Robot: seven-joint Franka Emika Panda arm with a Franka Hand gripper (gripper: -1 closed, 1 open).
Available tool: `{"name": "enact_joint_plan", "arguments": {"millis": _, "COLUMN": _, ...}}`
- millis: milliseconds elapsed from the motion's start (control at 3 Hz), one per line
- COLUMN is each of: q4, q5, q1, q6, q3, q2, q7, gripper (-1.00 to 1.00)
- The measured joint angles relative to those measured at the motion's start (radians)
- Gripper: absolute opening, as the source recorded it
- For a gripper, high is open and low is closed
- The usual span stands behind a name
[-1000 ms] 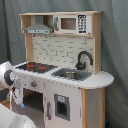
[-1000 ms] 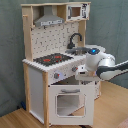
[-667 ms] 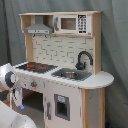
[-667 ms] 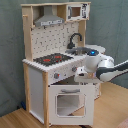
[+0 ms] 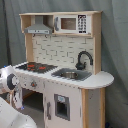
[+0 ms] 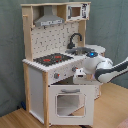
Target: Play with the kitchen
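The kitchen point(image 5: 65, 55) is a tall white and light-wood toy with a grey hood point(image 5: 39, 29), a red-ringed black hob point(image 5: 37, 66), a sink point(image 5: 70, 75) and a black faucet point(image 5: 82, 60). In the second exterior view the kitchen point(image 6: 55, 35) shows its windowed oven door point(image 6: 69, 104) below the hob point(image 6: 50, 60). My arm point(image 6: 102, 69) reaches in from the second exterior view's right. My gripper point(image 6: 80, 76) is at the oven door's top edge. In the first exterior view the gripper point(image 5: 19, 97) hangs at the kitchen's lower left front.
A grey-green curtain point(image 6: 110, 25) hangs behind the kitchen. A wooden floor point(image 6: 20, 119) lies under it. In the first exterior view, a white rounded part of the arm point(image 5: 12, 117) fills the bottom left corner.
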Motion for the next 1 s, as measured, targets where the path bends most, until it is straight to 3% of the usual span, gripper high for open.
{"name": "enact_joint_plan", "arguments": {"millis": 333, "q4": 0.000, "q5": 0.028, "q1": -0.022, "q6": 0.067, "q3": 0.038, "q2": 0.056, "q7": 0.007, "gripper": -1.00}}
{"name": "enact_joint_plan", "arguments": {"millis": 1000, "q4": 0.004, "q5": 0.115, "q1": -0.079, "q6": 0.181, "q3": 0.198, "q2": 0.065, "q7": 0.041, "gripper": -1.00}}
